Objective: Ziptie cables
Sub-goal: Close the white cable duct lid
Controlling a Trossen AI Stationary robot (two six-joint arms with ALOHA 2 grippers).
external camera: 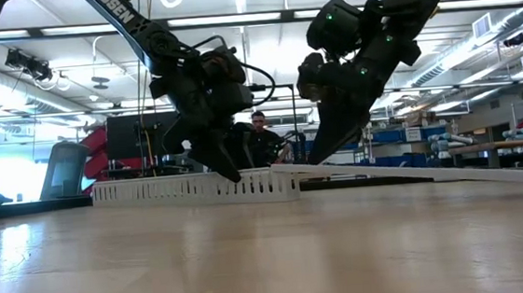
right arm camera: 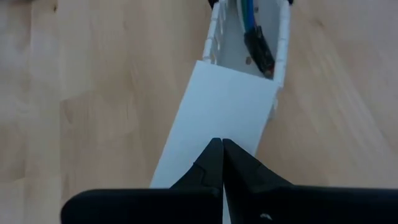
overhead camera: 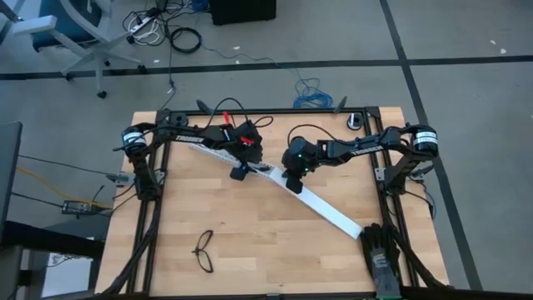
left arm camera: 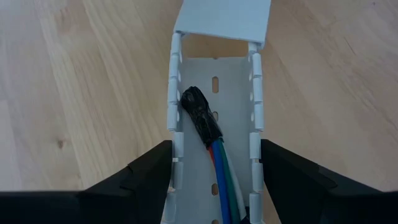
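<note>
Cables (left arm camera: 214, 149) lying inside slotted white tray (left arm camera: 219, 81) on worktop (overhead camera: 250, 225), dark taped end toward the tray's open end; left claw (left arm camera: 214, 180) spread wide, one finger either side of the tray walls, not touching the wires. Right claw (right arm camera: 222, 163) fully closed, tips pressed on flat white cover strip (right arm camera: 217, 106) just beyond the tray end; strip running diagonally toward near right corner; black glasses (overhead camera: 204, 252) well apart at near left; ziptie not discernible.
</note>
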